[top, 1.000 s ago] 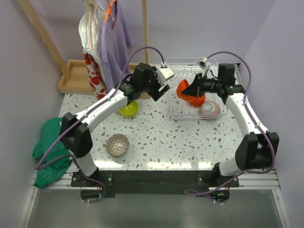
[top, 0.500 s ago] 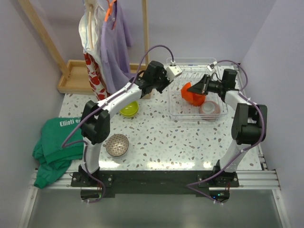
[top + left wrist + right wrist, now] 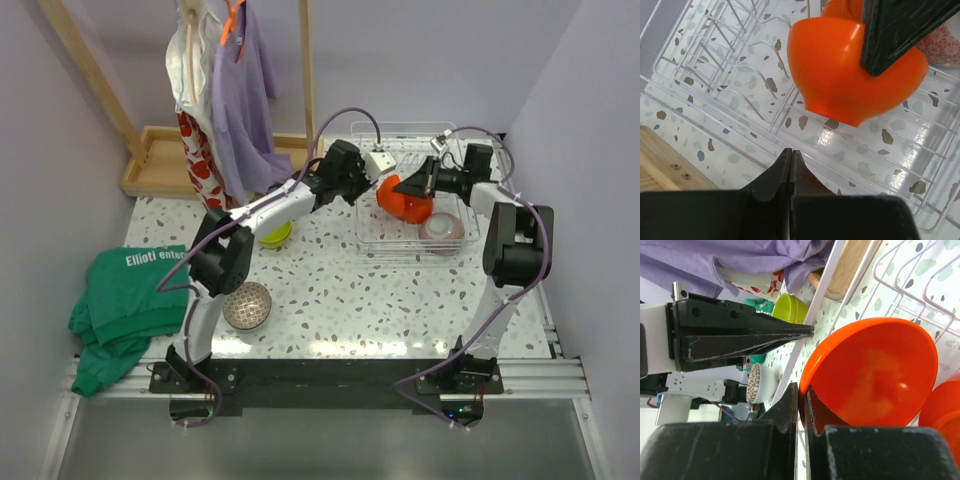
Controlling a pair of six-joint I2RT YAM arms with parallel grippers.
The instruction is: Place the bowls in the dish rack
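Note:
The glossy orange-red bowl (image 3: 412,203) hangs tilted over the left part of the dish rack (image 3: 400,245). My right gripper (image 3: 400,187) is shut on its rim. In the right wrist view the jaws (image 3: 801,390) pinch the edge of the orange-red bowl (image 3: 875,375). My left gripper (image 3: 372,186) is shut on nothing, just left of that bowl at the rack's left side. In the left wrist view its tips (image 3: 791,152) point at the rack's wires (image 3: 715,50) below the orange-red bowl (image 3: 840,70). A white and pinkish bowl (image 3: 441,228) sits in the rack.
A lime green bowl (image 3: 272,233) and a speckled bowl (image 3: 246,305) stand on the terrazzo table left of the rack. A wooden tray (image 3: 160,160) with posts and hanging clothes is at the back left. A green cloth (image 3: 120,300) lies at the left edge.
My left gripper has shut and moved right, from between the green bowl and the rack to the rack's left side. The right gripper still holds the orange-red bowl, with its arm drawn back a little.

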